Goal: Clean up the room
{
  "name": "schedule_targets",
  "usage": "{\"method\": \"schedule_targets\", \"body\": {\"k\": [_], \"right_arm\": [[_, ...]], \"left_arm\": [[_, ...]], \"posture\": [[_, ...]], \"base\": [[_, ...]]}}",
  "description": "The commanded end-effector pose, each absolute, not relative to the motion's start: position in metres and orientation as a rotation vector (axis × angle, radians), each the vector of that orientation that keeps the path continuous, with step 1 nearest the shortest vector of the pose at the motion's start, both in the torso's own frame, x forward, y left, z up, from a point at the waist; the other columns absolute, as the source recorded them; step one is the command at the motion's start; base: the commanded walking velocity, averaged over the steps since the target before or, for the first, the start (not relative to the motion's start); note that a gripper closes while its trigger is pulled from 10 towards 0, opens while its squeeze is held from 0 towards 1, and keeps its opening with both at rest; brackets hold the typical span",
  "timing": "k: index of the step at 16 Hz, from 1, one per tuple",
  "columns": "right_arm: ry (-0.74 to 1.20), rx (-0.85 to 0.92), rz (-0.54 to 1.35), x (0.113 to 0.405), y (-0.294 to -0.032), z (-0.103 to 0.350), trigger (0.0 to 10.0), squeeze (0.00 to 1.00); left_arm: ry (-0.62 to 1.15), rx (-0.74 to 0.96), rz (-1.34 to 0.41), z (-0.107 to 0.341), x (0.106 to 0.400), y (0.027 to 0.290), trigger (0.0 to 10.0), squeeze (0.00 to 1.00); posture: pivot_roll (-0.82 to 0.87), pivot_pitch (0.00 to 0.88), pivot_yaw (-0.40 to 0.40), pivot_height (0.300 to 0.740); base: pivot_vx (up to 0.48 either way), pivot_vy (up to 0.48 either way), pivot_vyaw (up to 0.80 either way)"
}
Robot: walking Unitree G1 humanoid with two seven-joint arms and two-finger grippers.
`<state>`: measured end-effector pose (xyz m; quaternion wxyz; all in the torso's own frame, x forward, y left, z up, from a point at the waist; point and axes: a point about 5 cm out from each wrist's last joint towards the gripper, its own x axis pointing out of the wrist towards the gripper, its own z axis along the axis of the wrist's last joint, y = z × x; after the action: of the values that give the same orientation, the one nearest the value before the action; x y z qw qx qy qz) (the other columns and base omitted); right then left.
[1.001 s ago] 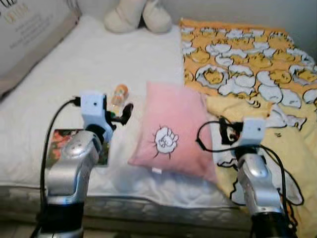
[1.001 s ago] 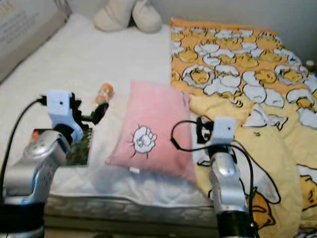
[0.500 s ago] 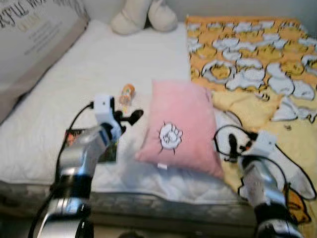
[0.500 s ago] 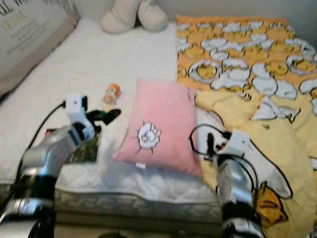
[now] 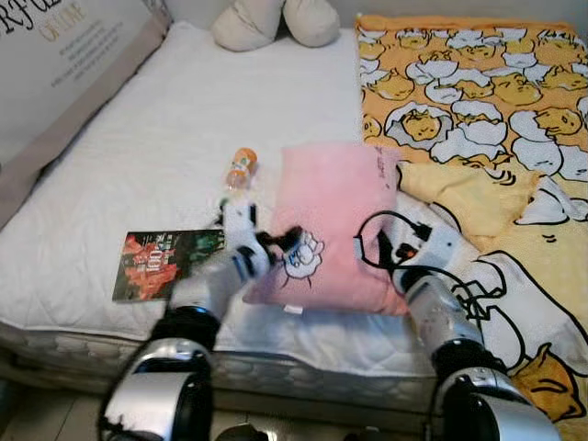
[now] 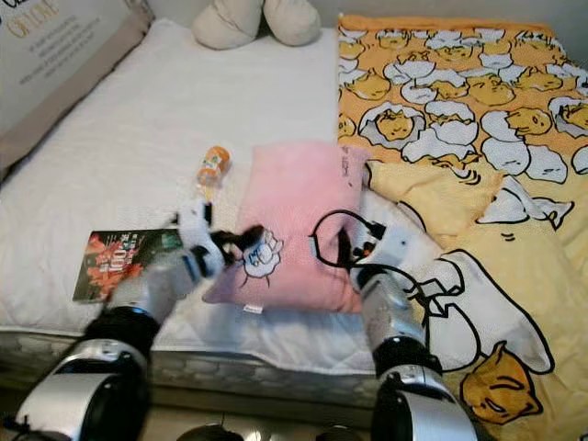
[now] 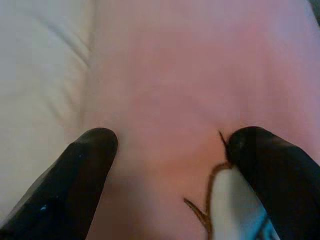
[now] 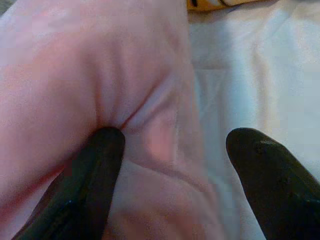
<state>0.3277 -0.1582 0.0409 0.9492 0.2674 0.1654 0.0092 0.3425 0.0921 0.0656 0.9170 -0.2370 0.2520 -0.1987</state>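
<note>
Both arms reach forward over the bed edge (image 5: 303, 344) to the pink pillow (image 5: 340, 197) lying mid-mattress between the book (image 5: 165, 264) and the duck blanket (image 5: 478, 101): the left gripper (image 7: 170, 150), fingers spread wide, moves just above its left part, and the right gripper (image 8: 172, 145), equally wide, dents its right edge.

The left gripper (image 7: 170, 150) spreads its 2 fingers above the pink pillow (image 7: 165, 75) (white sheet (image 7: 40, 75) alongside).
</note>
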Motion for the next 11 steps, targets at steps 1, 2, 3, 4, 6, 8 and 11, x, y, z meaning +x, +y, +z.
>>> {"method": "schedule_targets", "body": {"k": [1,2,3,4,6,8,11], "right_arm": [[0.368,0.562,0.076,0.329,-0.143,0.039,10.0,0.0],[0.37,0.554,0.079,0.329,-0.143,0.039,10.0,0.0],[0.368,0.551,0.079,0.329,-0.145,0.039,0.0,0.0],[0.362,0.55,0.08,0.328,-0.146,0.039,0.0,0.0],[0.358,0.537,0.079,0.326,-0.148,0.038,0.0,0.0],[0.342,0.546,0.086,0.323,-0.144,0.039,0.0,0.0],[0.326,0.542,0.107,0.32,-0.136,0.041,0.0,0.0]], "left_arm": [[0.573,-0.54,-0.471,0.058,0.336,0.072,10.0,0.0],[0.578,-0.577,-0.483,0.057,0.335,0.067,4.3,0.0],[0.567,-0.644,-0.49,0.057,0.333,0.063,0.0,0.0],[0.554,-0.688,-0.499,0.058,0.333,0.06,0.0,0.0],[0.529,-0.787,-0.501,0.059,0.332,0.056,0.0,0.0],[0.511,-0.857,-0.432,0.051,0.329,0.061,0.0,0.0],[0.506,-0.865,-0.426,0.041,0.321,0.067,0.0,0.0]], "posture": [[-0.05,0.036,0.038,0.74],[-0.05,0.034,0.037,0.74],[-0.05,0.033,0.038,0.74],[-0.05,0.031,0.037,0.74],[-0.06,0.029,0.039,0.74],[-0.07,0.023,0.048,0.74],[-0.1,0.008,0.064,0.74]], "base": [[0.0,0.0,0.0],[0.0,0.0,0.0],[0.0,0.0,0.0],[0.0,0.0,0.0],[0.0,0.0,0.0],[0.0,0.0,0.0],[0.0,0.0,0.0]]}}
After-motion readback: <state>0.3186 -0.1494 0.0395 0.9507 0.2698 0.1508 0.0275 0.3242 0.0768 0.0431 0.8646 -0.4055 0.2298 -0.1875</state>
